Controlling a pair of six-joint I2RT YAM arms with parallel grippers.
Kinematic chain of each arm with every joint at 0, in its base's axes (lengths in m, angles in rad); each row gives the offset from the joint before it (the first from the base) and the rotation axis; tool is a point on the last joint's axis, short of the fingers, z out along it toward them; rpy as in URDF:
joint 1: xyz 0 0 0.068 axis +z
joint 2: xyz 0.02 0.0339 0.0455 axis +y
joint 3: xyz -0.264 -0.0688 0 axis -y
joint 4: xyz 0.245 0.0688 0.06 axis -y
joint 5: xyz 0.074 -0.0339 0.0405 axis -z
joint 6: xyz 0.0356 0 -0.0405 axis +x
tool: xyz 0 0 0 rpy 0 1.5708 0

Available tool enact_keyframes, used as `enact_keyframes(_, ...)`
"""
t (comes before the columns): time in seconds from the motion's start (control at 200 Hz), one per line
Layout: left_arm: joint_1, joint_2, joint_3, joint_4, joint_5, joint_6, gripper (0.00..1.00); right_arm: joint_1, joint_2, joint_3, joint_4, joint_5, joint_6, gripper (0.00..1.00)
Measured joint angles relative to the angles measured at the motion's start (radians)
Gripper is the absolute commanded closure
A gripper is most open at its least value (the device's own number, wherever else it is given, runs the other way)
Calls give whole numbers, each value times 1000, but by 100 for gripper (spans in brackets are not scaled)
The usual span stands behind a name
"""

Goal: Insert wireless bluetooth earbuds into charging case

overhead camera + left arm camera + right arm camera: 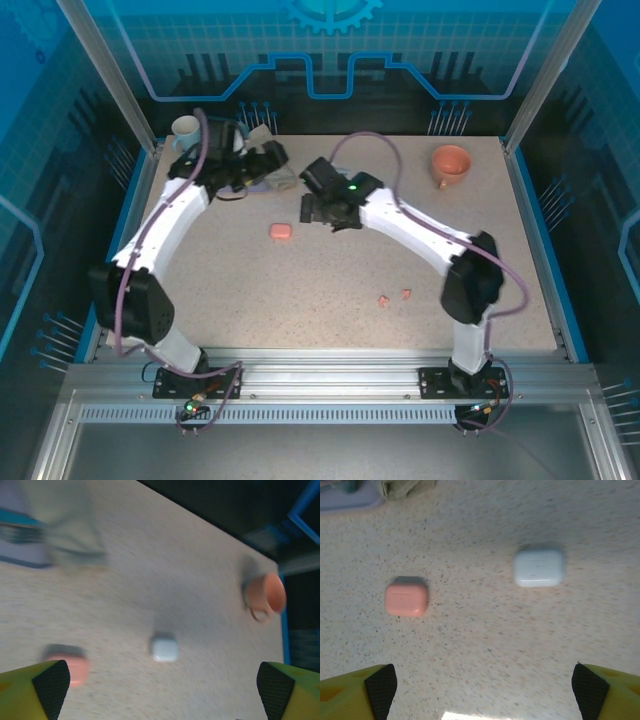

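Left tool (pixel 162 695) and right tool (pixel 485 695) gape wide, empty, the right one probably bound for pink case; white case (pixel 539 567) beside.

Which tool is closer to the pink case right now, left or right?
Right. The right tool hangs open just to the right of the pink case and slightly beyond it. The left tool, also open, is farther off, well beyond it toward the far side.
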Motion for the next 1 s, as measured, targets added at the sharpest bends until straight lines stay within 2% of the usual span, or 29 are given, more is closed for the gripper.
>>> enact_keyframes(0.18, 179, -86, -184, 17, -45, -49, 1, 43, 330, 339, -74, -4, -3, 5)
enact_keyframes(0.285, 238, -127, -236, 19, -59, -68, 1, 55, 491, 523, -114, -8, -3, 6)
enact_keyframes(0.375, 264, -170, -247, 20, -62, -71, 1, 58, 576, 612, -132, -9, -1, 6)
enact_keyframes(0.755, 305, -301, -338, 59, -65, -77, 1, 59, 748, 788, -129, -24, 18, 11)
enact_keyframes(1.0, 309, -341, -380, 61, -74, -78, 1, 64, 773, 809, -126, -18, 33, 18)
